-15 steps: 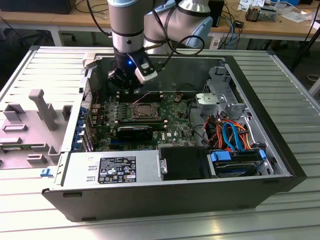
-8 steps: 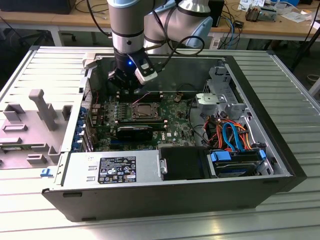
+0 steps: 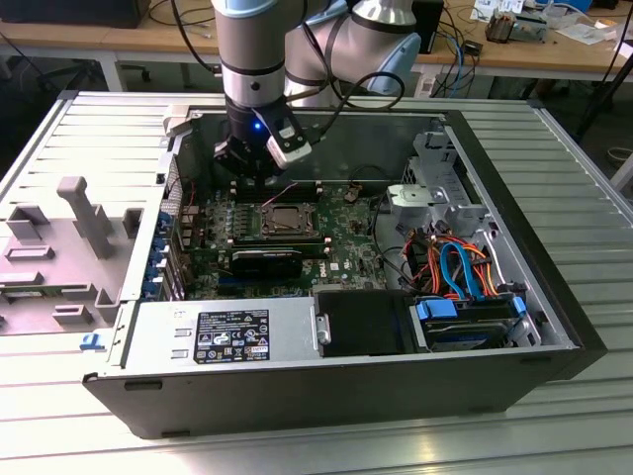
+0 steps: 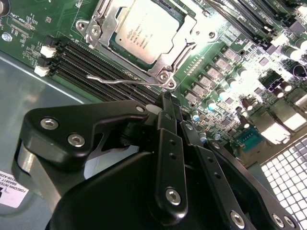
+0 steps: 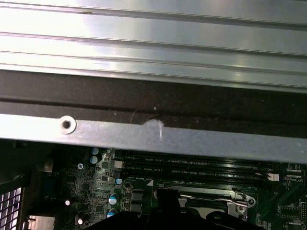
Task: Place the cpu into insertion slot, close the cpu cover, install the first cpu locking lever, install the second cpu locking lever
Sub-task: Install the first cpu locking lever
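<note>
CPU (image 4: pixel 144 33) seated in insertion slot (image 3: pixel 285 220) on green motherboard (image 4: pixel 38 28), silver top up | cpu cover (image 4: pixel 103 21) down, framing chip | wire locking lever (image 4: pixel 124 80) beside memory slots (image 4: pixel 91 62) | gripper (image 4: pixel 165 103) fingers pressed together, empty, tips just above lever's end near socket corner

Bright, even light is cast over the exterior view. Strong glare is seen on the green circuit board (image 4: pixel 230 43) in the second wrist view, and the hand (image 4: pixel 165 103) is left dark.
</note>
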Controlling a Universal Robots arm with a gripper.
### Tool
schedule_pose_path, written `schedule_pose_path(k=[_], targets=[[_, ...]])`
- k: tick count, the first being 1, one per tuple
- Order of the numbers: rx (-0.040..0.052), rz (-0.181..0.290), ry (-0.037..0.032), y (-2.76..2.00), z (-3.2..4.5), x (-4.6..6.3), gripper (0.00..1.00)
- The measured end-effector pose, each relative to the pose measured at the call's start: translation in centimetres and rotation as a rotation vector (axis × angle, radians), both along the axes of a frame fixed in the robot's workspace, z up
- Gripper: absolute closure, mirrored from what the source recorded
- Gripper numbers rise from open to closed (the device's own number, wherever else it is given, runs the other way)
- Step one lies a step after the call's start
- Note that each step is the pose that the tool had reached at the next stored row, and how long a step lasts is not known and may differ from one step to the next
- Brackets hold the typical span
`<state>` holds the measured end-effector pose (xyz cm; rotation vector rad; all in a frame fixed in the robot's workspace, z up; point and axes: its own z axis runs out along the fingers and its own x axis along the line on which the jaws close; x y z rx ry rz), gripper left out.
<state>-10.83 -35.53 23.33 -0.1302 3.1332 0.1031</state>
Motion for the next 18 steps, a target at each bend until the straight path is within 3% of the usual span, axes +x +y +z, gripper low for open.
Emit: schedule_pose_path(k=[18], targets=[[0.0, 0.0, 0.0, 0.0, -0.36, 0.02, 0.89]])
